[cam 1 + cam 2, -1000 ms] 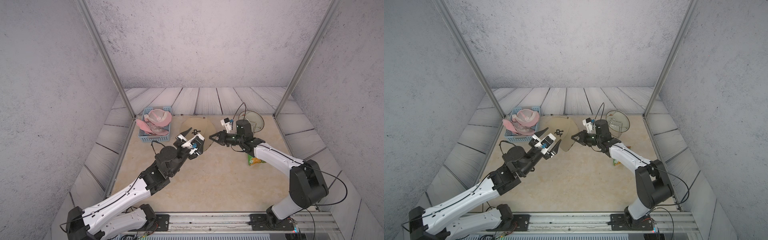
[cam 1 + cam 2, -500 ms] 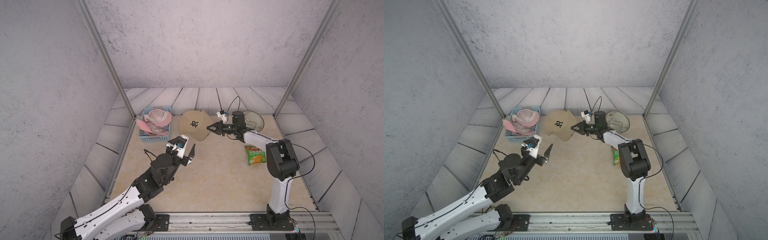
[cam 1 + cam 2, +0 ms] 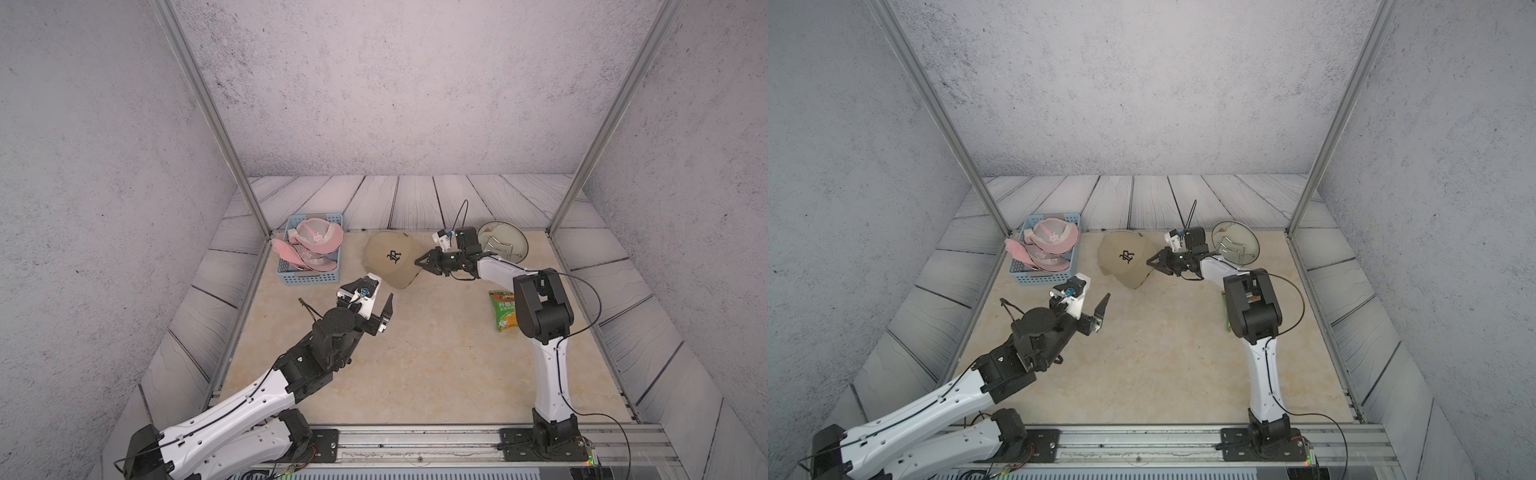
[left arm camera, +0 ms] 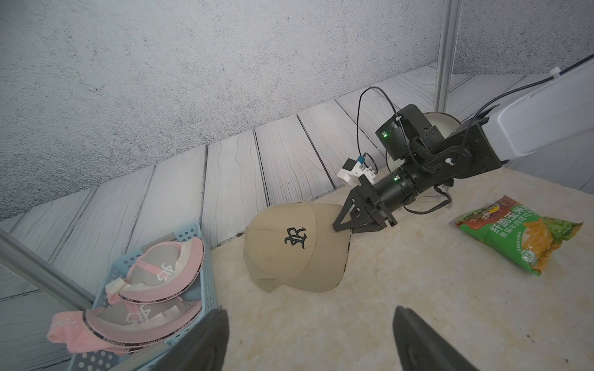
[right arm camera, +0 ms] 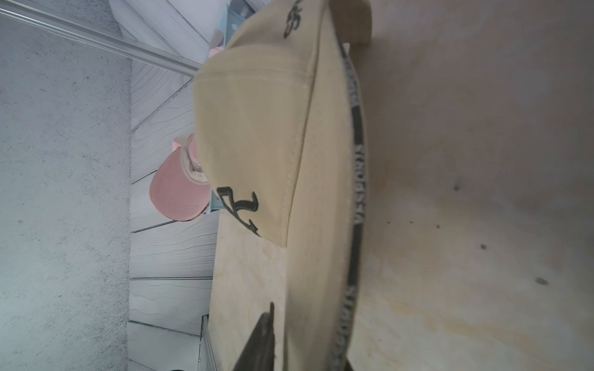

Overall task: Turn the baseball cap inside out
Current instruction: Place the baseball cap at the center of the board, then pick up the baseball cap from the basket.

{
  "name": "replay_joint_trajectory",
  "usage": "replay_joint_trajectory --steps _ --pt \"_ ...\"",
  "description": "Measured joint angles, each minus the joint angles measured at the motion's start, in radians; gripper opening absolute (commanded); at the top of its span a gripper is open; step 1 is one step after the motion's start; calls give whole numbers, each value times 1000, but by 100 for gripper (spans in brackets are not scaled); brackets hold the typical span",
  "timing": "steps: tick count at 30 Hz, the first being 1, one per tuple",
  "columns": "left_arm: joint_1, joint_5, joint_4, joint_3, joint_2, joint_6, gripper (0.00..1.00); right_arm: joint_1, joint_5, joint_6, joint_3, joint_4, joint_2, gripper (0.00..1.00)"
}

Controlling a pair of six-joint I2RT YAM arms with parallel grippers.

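The right gripper (image 4: 341,228) has its dark triangular fingers (image 5: 262,337) set on either side of the brim's edge of the tan fabric baseball cap (image 4: 289,247). The jaws stand a little apart, and whether they pinch the brim cannot be told. The left gripper (image 4: 309,310) is spread wide, with nothing between its black fingers (image 4: 209,340). It hangs above bare table, near the front of the brim but apart from it, and points toward the cap. In both top views the cap (image 3: 388,259) (image 3: 1121,257) sits crown up with its black embroidered monogram facing outward. It lies at the back of the beige marbled tabletop (image 3: 415,365), between the right gripper (image 3: 417,262) and a blue perforated plastic basket (image 3: 309,277) just beside it. The basket holds several pink caps (image 3: 318,239), one spilling over its outer wall. A green snack bag (image 4: 520,234) lies flat on the table well to the cap's other side, next to the right arm's elbow. A round glassy dish on a wire stand (image 3: 503,247) stands behind the right wrist.
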State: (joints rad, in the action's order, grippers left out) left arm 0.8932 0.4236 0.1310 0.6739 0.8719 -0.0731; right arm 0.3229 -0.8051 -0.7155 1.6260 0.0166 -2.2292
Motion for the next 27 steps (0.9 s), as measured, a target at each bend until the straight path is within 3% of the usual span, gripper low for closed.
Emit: replay_joint_trajectory --steps 6,11,18,27 --pt "-7 5 -2 0 14 33 89 -1 130 67 -28 97 1 67" --pt "-57 25 -49 11 31 92 92 -1 298 140 -62 174 28 78" --pt "-315 -11 -214 190 186 209 93 10 521 254 -191 226 255 80" --pt "-587 -90 -336 401 452 313 91 19 581 362 -391 219 591 80"
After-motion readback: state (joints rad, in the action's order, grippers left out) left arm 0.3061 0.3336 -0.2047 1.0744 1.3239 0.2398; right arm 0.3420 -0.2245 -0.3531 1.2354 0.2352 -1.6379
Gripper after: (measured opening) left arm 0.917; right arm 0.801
